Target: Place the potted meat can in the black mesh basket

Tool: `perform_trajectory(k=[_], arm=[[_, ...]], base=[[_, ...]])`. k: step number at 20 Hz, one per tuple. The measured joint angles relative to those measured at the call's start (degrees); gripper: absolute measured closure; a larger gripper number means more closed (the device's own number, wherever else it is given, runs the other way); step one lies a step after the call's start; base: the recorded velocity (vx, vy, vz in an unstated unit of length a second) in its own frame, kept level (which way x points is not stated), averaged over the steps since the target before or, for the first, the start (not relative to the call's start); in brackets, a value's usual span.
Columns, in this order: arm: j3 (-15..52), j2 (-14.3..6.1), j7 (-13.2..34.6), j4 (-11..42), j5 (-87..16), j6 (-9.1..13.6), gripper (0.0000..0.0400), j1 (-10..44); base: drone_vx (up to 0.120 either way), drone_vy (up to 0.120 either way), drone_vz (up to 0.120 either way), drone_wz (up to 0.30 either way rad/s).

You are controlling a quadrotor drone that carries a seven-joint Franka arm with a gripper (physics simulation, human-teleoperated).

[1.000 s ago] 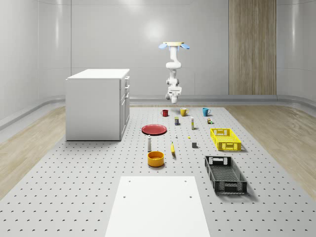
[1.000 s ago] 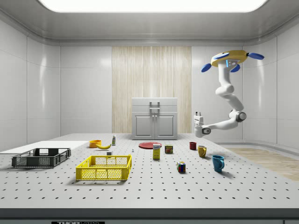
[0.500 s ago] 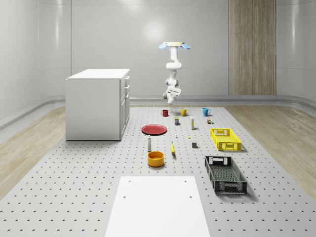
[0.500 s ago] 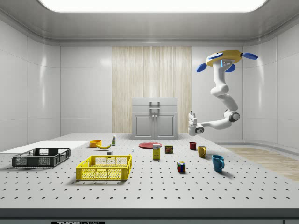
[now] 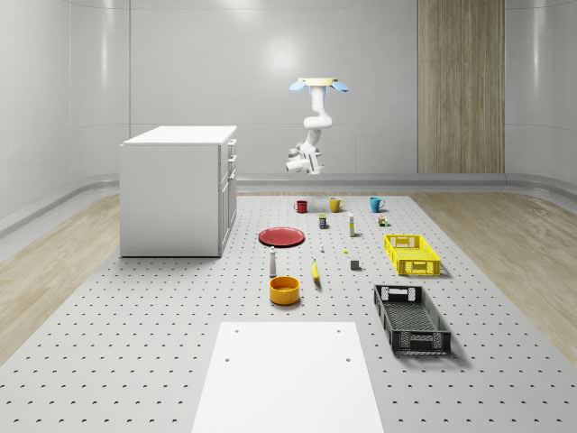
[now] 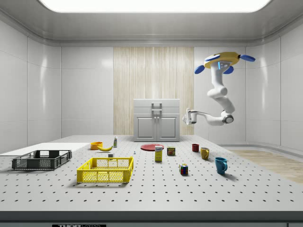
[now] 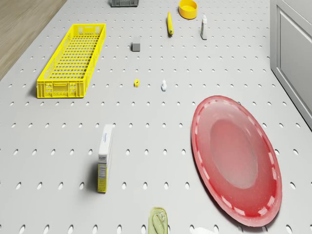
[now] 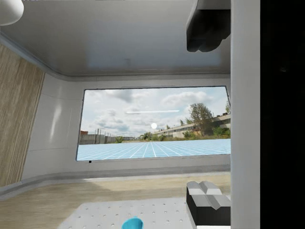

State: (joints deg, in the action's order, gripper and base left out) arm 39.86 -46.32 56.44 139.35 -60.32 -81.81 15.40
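— Since a moment ago we see the arm swing its gripper [image 6: 187, 116] down from pointing up to level; the drone [image 6: 221, 60] hovers above the mugs.

— Agreed; fingers, we cannot tell; the potted meat can [image 6: 171, 151] stands on the table [image 6: 156, 191], far from the black mesh basket [image 6: 41, 160].

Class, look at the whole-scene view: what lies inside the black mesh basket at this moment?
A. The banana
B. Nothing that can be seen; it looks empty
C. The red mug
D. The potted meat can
B. The black mesh basket shows only its own mesh floor, while the potted meat can stands far off on the table beyond the red plate, and the drone hovers high with its gripper in the air.
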Motion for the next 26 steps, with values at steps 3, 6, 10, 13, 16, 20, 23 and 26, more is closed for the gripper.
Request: perform_trajectory(k=[3, 6, 10, 13, 16, 20, 23, 26], arm=[[10.0, -2.5, 7.2, 11.1, -19.2, 1.4, 0.0, 7.5], [17.6, -4.9, 14.8, 19.1, -34.4, 4.9, 0.0, 16.7], [24.3, -7.7, 22.8, 24.1, -46.2, 10.1, 0.0, 28.0], [27.3, -9.6, 26.7, 25.6, -50.3, 12.8, 0.0, 34.0], [29.2, -11.2, 29.3, 26.2, -52.3, 14.3, 0.0, 37.9], [30.8, -12.9, 31.5, 26.5, -53.2, 15.0, 0.0, 41.1], [31.6, -14.1, 32.5, 26.6, -53.3, 14.9, 0.0, 42.6], [32.2, -15.1, 33.3, 26.6, -53.1, 14.5, 0.0, 43.6]], base=[[0.12, 0.0, -0.12, 0.0], [0.12, 0.0, -0.12, 0.0], [0.12, 0.0, -0.12, 0.0], [0.12, -0.107, -0.12, 0.0], [0.12, -0.027, -0.04, 0.0], [0.05, 0.0, -0.11, 0.0], [0.027, 0.0, -0.12, 0.0], [0.12, 0.0, -0.12, 0.0]])
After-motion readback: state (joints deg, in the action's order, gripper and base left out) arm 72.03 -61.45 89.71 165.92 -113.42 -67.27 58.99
